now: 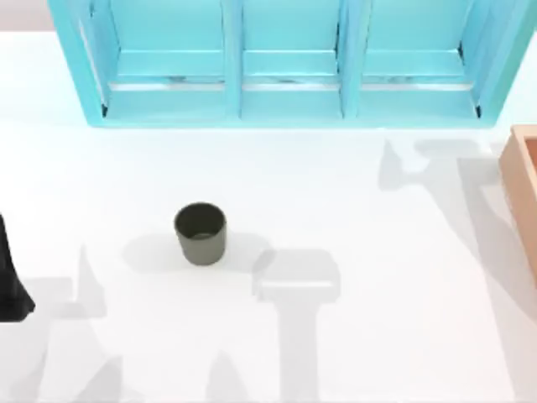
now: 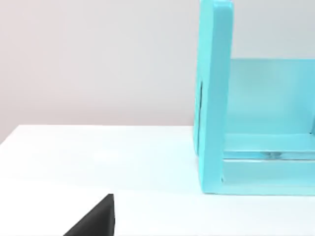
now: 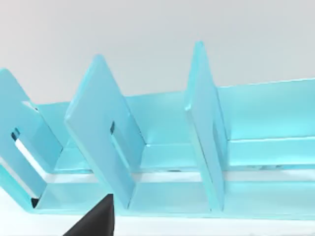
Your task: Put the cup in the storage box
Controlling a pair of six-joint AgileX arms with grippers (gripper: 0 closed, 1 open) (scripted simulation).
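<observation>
The cup (image 1: 200, 233), small and dark olive-grey, stands upright on the white table left of centre, its dark inside showing. The storage box (image 1: 522, 189), tan with thick walls, is cut off by the top view's right edge. My left arm (image 1: 10, 281) is a black shape at the far left edge, well left of the cup and apart from it. A black part of my left gripper (image 2: 96, 221) shows in the left wrist view. A black part of my right gripper (image 3: 96, 219) shows in the right wrist view, in front of the shelf unit.
A big light-blue three-compartment shelf unit (image 1: 285, 75) spans the back of the table, and its end wall (image 2: 214, 98) and dividers (image 3: 101, 128) appear in the wrist views. White tabletop (image 1: 369, 252) lies between the cup and the storage box.
</observation>
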